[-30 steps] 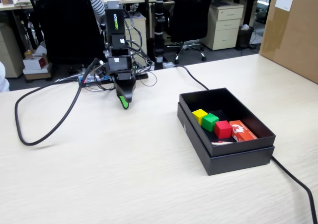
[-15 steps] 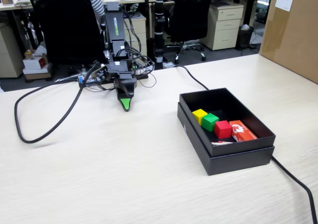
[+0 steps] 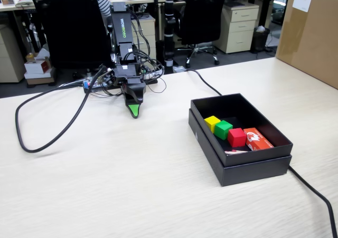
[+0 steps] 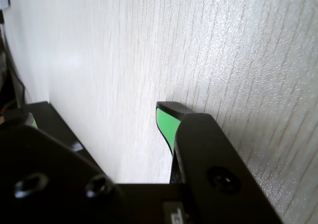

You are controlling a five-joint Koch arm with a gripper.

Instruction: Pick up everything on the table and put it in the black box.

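The black box (image 3: 252, 171) sits on the table (image 3: 132, 190) at the right of the fixed view. Inside it lie the yellow cube (image 3: 212, 123), the green cube (image 3: 223, 129) and the red cube (image 3: 236, 137), close together. My gripper (image 3: 134, 110) hangs point-down just above the table at the back left, well away from the box. In the wrist view the gripper (image 4: 98, 118) stands open, with a green-padded fingertip (image 4: 166, 119) on the right. Bare table and part of the black box show between the jaws.
A red-orange printed packet (image 3: 257, 139) lies in the box beside the red cube. A black cable (image 3: 47, 140) loops over the table at the left, and another (image 3: 312, 191) runs off past the box. A big brown carton (image 3: 311, 32) stands at the back right.
The arm has folded slightly, and the gripper tip has shifted a little right and turned. Over the last half second nothing moves. The cubes stay in the box.
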